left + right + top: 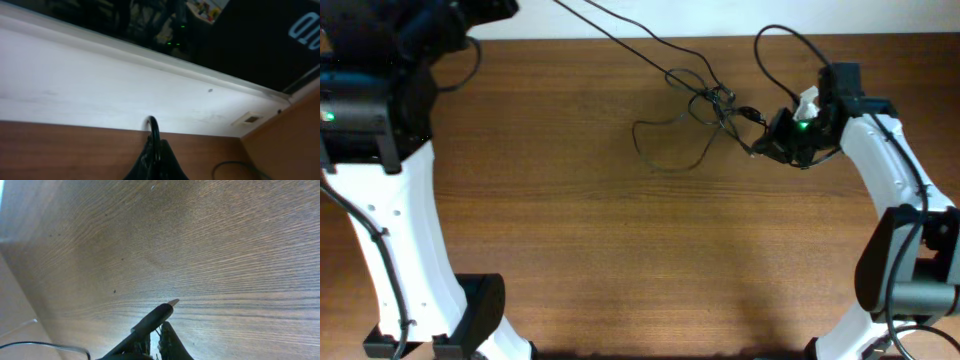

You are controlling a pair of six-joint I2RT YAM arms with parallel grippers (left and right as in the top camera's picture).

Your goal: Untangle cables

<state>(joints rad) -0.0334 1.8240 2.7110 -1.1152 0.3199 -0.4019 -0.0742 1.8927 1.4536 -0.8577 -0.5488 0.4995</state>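
The thin black cables form a knotted clump (705, 100) at the back middle of the wooden table. One strand runs diagonally up-left off the top edge (610, 35), and one loop lies in front (665, 150). My right gripper (760, 125) sits just right of the clump, shut on a black plug with a metal tip (162, 314). My left gripper (154, 150) is at the far back left, shut on a thin black cable (152, 125) that sticks up between its fingers.
The white wall and back table edge (100, 125) lie just ahead of the left gripper. Another cable loop (235, 167) lies to its right. A thin cable (40, 345) shows at the right wrist view's lower left. The white arm bases (410, 250) (900, 250) stand at the front corners.
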